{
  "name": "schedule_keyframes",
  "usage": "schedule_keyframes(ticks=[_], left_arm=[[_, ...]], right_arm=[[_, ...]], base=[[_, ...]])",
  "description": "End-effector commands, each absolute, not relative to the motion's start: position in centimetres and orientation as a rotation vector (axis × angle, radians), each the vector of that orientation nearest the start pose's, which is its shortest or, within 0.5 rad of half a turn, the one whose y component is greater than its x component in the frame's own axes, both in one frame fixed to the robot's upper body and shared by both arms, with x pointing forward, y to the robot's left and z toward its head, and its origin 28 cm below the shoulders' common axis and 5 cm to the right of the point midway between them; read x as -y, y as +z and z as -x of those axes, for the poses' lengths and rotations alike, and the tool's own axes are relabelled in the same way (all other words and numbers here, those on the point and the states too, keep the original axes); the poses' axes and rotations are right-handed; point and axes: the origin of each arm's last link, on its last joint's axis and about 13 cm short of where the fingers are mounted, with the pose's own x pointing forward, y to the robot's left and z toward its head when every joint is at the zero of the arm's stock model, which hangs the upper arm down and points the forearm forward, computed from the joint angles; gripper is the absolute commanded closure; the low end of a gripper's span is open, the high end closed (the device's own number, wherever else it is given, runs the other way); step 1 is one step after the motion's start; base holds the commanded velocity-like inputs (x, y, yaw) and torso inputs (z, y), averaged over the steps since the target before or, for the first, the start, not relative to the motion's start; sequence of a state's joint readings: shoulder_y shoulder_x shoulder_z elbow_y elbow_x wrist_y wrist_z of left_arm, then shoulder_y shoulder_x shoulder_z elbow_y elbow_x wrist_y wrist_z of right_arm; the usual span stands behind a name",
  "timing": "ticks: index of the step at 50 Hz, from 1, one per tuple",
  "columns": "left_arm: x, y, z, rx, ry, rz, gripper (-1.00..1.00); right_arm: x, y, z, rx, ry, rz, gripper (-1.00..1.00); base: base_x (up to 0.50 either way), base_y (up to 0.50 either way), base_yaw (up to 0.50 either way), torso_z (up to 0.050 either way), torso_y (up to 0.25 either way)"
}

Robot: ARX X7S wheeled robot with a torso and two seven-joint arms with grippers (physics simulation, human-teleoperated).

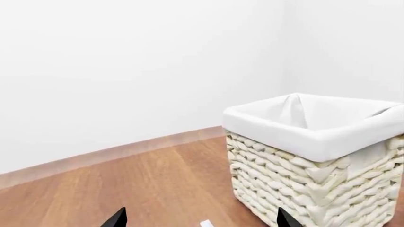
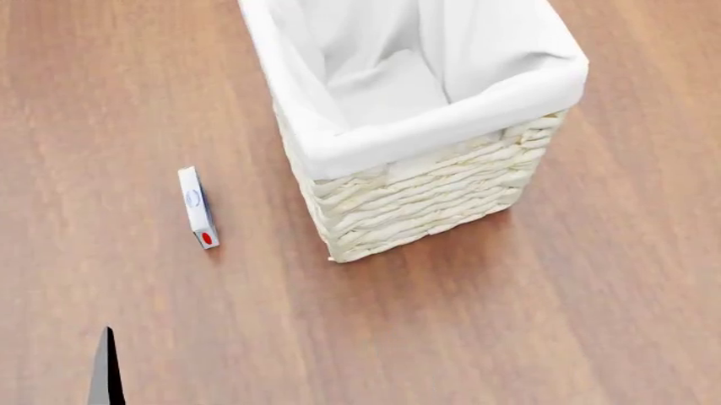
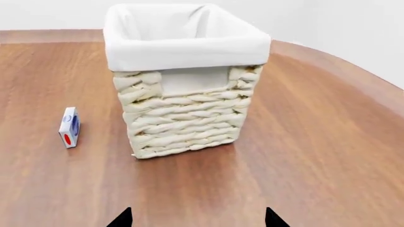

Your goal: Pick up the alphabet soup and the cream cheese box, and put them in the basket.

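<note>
- The basket of cream woven wicker stands upright on the wooden floor, its white cloth lining folded over the rim (only bare lining shows inside).
- The cream cheese box stands on its thin edge to the basket's left, near it but apart, red oval at the end nearer the camera.
- A dark gripper fingertip pokes in nearer the camera than the box.

Bare simulated room
Plain white walls meet a wooden floor (nothing marks a home or lab).
</note>
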State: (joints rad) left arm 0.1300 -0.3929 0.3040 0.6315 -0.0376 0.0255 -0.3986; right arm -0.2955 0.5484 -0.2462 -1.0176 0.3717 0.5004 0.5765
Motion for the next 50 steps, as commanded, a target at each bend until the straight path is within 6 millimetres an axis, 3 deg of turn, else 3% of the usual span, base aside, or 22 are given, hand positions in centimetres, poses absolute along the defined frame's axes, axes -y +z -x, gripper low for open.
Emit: schedule_keyframes(ticks=[1,50], left_arm=[[-20.3,11.2,-16.2,0.478,-0.050,-0.119,-1.00],[-20.6,10.7,-16.5,0.466,-0.030,-0.103,-1.00]], right_arm=[[10.2,12.4,-10.3,0.005,0.053,0.068,-1.00],[11.1,10.5,-9.7,-0.177,0.045,0.062,-1.00]], base=[[0.00,0.00,0.00,0.000,0.000],[0.00,0.00,0.00,0.000,0.000]])
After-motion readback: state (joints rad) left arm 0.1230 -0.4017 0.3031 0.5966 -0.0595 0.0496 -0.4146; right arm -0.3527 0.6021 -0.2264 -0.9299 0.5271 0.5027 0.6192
